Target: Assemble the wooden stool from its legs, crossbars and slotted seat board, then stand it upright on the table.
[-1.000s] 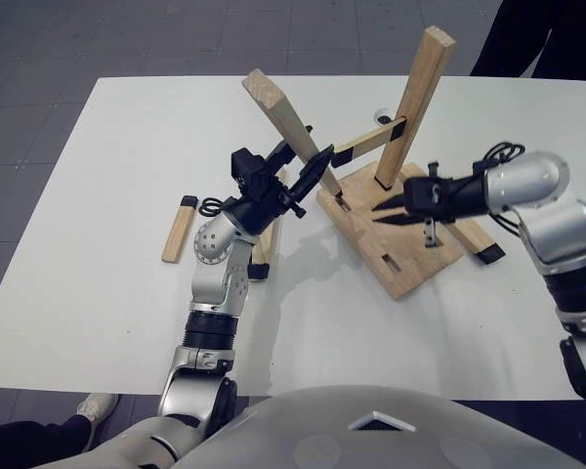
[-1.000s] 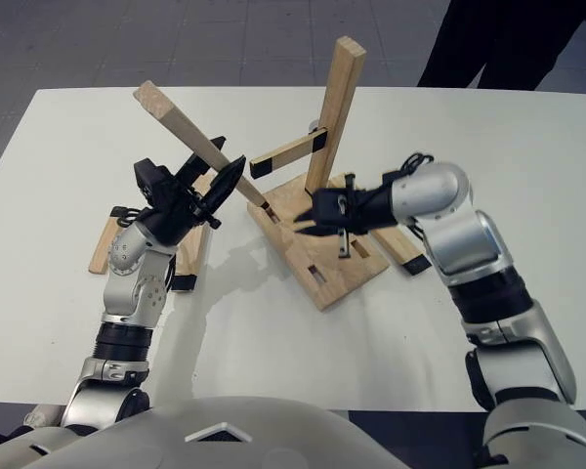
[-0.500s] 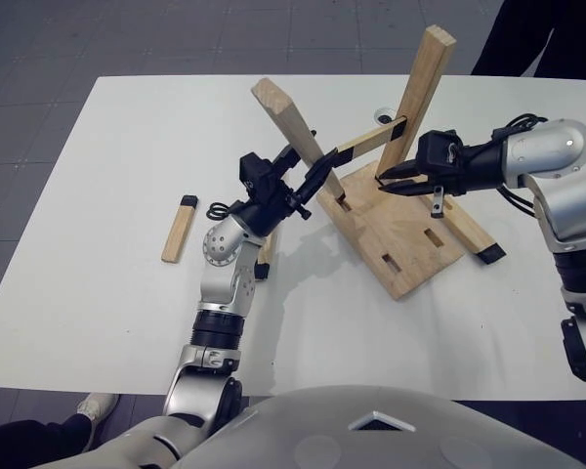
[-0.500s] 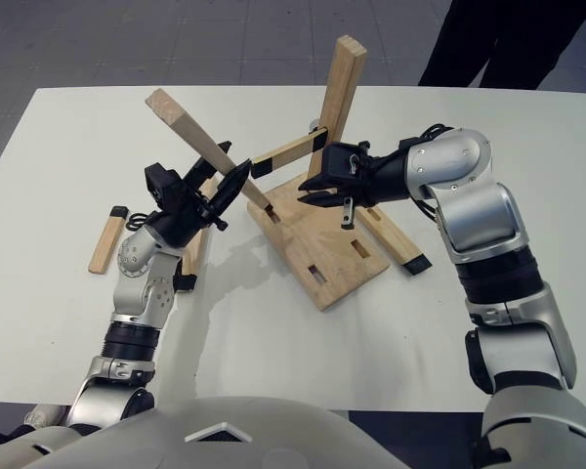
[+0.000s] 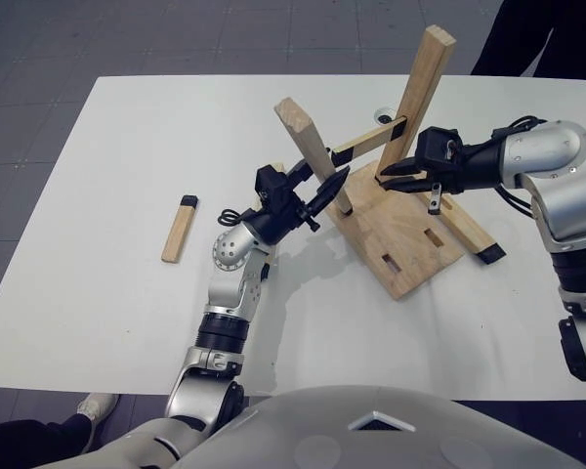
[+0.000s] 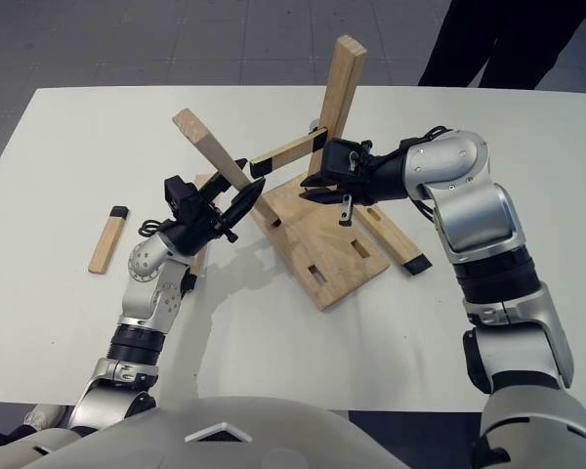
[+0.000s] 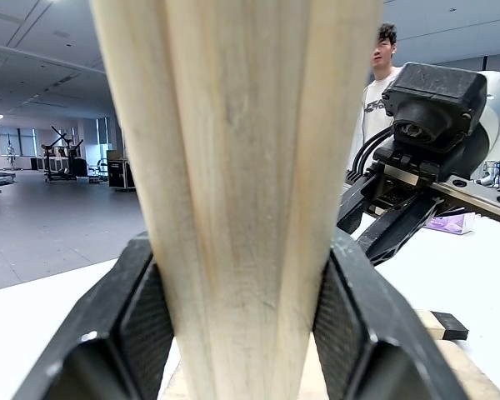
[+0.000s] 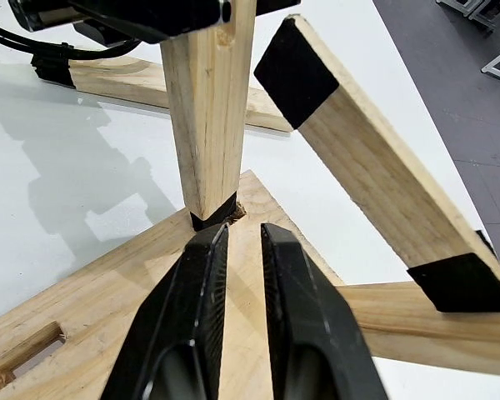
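On the white table [image 5: 98, 195], the seat board [image 5: 410, 259] is lying flat, a standing leg [image 5: 420, 88] is rising from it with a crossbar [image 5: 366, 142] sticking out sideways, and the left pincer [image 5: 324, 191] is pinching a leaning leg [image 5: 308, 137] whose bottom end is meeting the board. Up close, the left wrist view is showing black pads [image 7: 142, 325] squeezing that leg's sides, while the right wrist view is showing the right pincer [image 8: 243, 233] hanging just above the board, its fingers nearly together with a thin gap and nothing between them. A spare leg [image 5: 469, 234] is lying beside the board, a short stick [image 5: 179, 230] is lying well apart on the left, and the right pincer is hiding the standing leg's foot.
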